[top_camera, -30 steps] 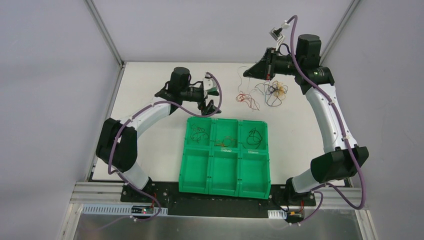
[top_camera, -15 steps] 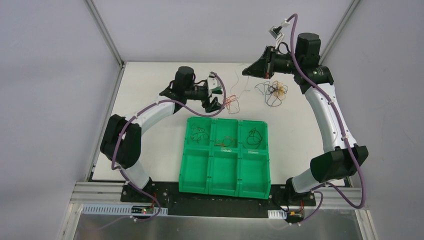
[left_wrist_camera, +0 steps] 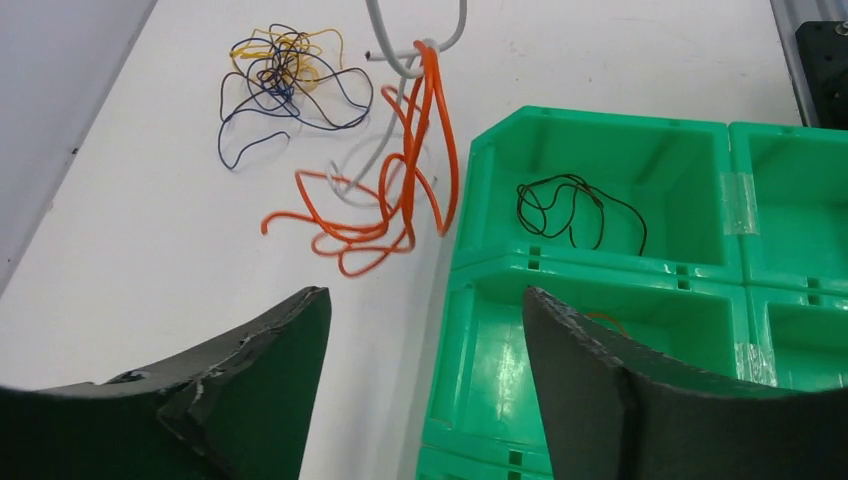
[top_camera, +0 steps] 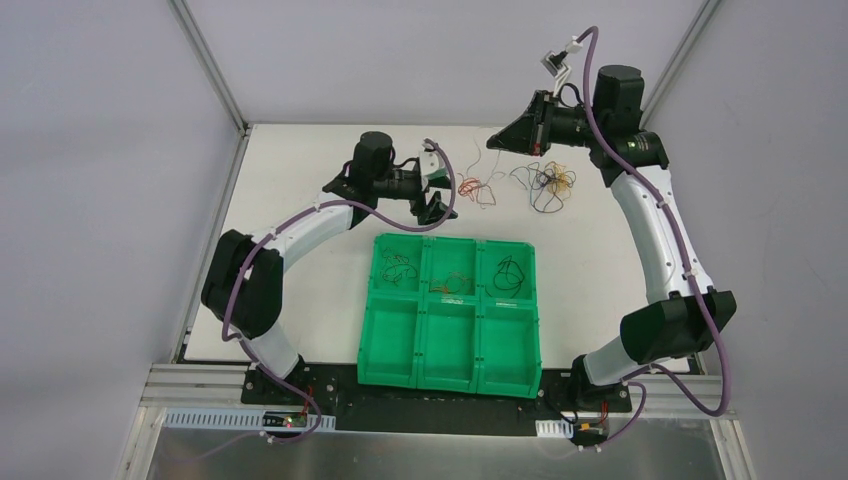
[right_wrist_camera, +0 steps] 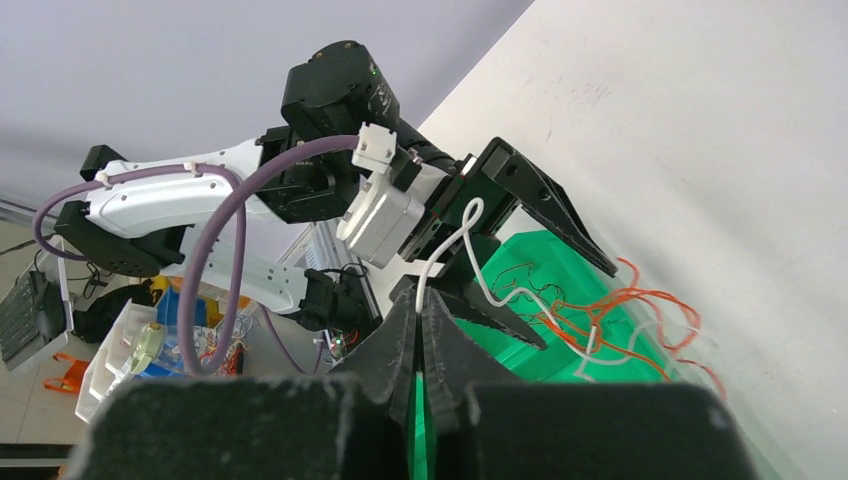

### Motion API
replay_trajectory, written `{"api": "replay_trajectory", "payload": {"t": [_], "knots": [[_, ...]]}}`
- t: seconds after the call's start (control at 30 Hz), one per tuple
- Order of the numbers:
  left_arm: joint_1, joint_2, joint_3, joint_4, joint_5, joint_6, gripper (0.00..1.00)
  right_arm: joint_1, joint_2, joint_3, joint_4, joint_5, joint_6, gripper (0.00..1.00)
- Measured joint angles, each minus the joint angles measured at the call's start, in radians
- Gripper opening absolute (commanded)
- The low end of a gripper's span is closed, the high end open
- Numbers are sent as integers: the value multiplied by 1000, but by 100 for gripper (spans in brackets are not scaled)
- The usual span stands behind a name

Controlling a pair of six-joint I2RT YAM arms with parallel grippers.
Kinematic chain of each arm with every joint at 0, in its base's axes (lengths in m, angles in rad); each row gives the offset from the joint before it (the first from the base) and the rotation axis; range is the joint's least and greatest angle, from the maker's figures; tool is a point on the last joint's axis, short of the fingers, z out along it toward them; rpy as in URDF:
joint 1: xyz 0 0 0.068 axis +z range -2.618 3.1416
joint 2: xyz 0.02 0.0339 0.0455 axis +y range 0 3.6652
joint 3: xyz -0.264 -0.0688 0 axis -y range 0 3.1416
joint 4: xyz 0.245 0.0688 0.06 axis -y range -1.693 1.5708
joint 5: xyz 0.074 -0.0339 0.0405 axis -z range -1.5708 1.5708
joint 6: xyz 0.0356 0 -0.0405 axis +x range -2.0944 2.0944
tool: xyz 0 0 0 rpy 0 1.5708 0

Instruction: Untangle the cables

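Note:
My right gripper [top_camera: 494, 144] is shut on the end of a white cable [right_wrist_camera: 470, 255] and holds it up over the back of the table. An orange cable [left_wrist_camera: 390, 190] hangs looped over that white cable [left_wrist_camera: 415, 60], its lower coils in the air above the table. A tangle of dark blue and yellow cables [left_wrist_camera: 285, 85] [top_camera: 551, 184] lies farther back, under the right arm. My left gripper [top_camera: 440, 190] is open just left of the orange cable [top_camera: 470, 188], with nothing between its fingers [left_wrist_camera: 290, 350].
The green tray [top_camera: 365, 340] of six compartments sits in the middle of the table. Its three far compartments each hold a loose cable, one of them black [left_wrist_camera: 575, 210]. The table's back wall runs behind the right arm.
My left gripper has moved right toward the hanging cables and its jaws have narrowed. The right gripper still holds up the white cable, with the orange one still hanging from it.

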Motion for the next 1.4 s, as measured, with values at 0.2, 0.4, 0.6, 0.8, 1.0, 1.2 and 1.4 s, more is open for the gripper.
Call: {"api": "replay_trajectory", "payload": {"t": [0.2,0.4,0.6,0.8,1.0,1.2,1.4], "knots": [[-11,-7,2,2,-5,-12,69,-10,0,-4,20,0,19,0],[-54,-15,44,27,-6,-89,10,-10,-3,-27,37,0,32,0],[-64,-43,50,42,-4,-132,0,-28,-11,-40,32,2,24,0],[2,-80,26,-22,-7,-130,0,-214,-9,5,-18,47,-13,0],[143,-110,-64,-149,-47,-60,0,-444,27,153,6,114,5,0],[172,-112,-95,-266,-73,-11,0,-475,27,172,34,173,14,0],[227,-133,-96,-351,-86,39,0,-527,31,178,63,266,18,0]]}}
